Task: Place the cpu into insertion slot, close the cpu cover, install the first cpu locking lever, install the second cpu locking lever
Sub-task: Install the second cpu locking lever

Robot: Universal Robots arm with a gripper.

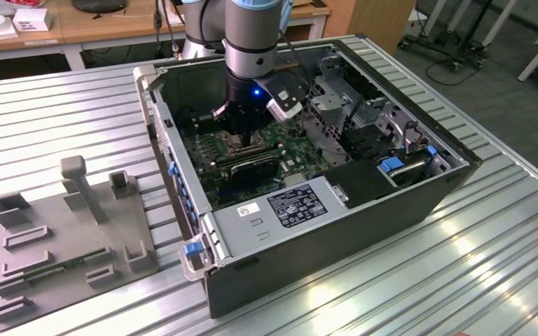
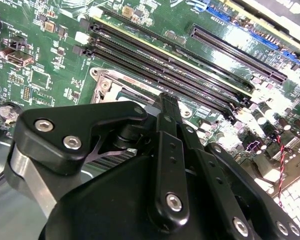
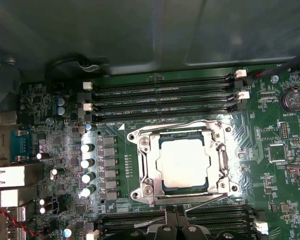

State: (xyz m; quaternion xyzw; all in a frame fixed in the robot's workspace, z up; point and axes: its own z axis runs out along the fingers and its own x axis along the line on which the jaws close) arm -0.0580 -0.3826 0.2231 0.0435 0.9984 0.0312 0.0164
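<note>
In the first wrist view the cpu (image 3: 184, 162) lies flat in the insertion slot (image 3: 185, 141), silvery top up. The cpu cover (image 3: 150, 165) is down around it as a metal frame. One wire locking lever (image 3: 175, 125) runs along the socket's memory-slot side, and another (image 3: 195, 198) lies along the opposite edge, close to my gripper (image 3: 174, 217). The black fingers (image 2: 167, 102) stand together at the socket's edge, holding nothing. In the exterior view my gripper (image 1: 239, 136) reaches down into the open computer case over the green motherboard (image 1: 288, 157).
Long black memory slots (image 3: 165, 92) flank the socket on both sides. The case walls (image 1: 171, 140), a metal drive cage (image 1: 344, 105) and a power supply (image 1: 288, 210) crowd the arm. A grey fixture plate (image 1: 64, 238) sits on the table at the exterior view's left.
</note>
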